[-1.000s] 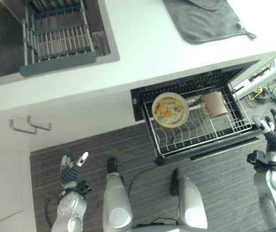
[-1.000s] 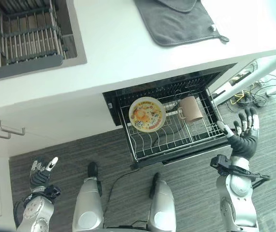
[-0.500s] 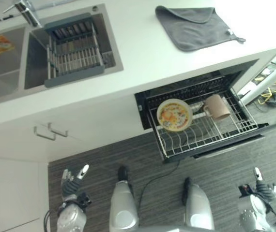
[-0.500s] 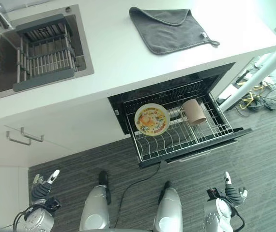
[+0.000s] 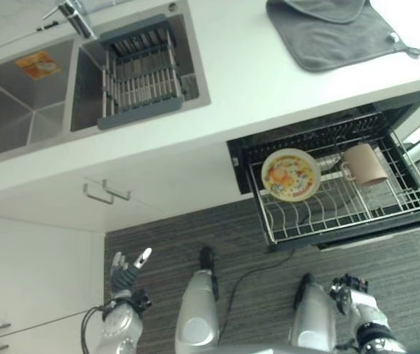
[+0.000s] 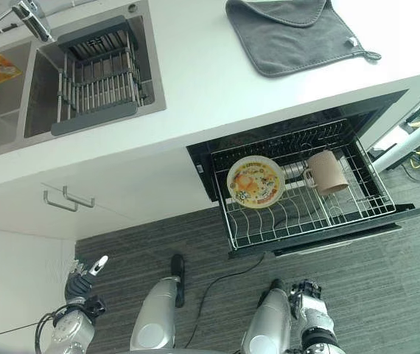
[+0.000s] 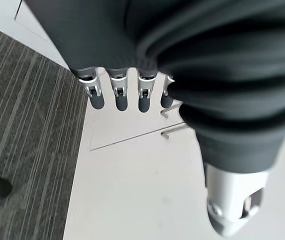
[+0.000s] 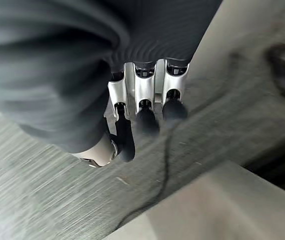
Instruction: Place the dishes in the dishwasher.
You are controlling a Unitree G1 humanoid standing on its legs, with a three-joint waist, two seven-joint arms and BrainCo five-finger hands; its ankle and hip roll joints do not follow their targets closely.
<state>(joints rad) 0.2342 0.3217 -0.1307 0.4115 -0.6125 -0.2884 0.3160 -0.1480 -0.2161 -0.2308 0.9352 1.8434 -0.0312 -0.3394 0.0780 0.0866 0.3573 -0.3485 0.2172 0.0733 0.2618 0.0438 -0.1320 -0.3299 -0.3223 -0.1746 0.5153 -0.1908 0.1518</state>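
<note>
White counter (image 6: 195,81) over striped grey floor (image 6: 387,280); grey cloth (image 6: 295,33), sink rack (image 6: 96,77), plate (image 6: 255,181) and mug (image 6: 328,172) in dishwasher rack (image 6: 298,214). Both hands low, left fingers relaxed, right fingers closing, empty: left hand (image 7: 132,95), right hand (image 8: 142,110).

My left hand (image 5: 125,267) hangs low at my left side, fingers (image 7: 118,93) straight and relaxed, thumb (image 7: 232,212) held apart — holding nothing. My right hand (image 6: 309,292) sits low at my right side, drawn in close to my body; its fingers (image 8: 143,112) are mostly curled and closing — empty too. Both arms are down, wrists under their dark ribbed covers.
</note>
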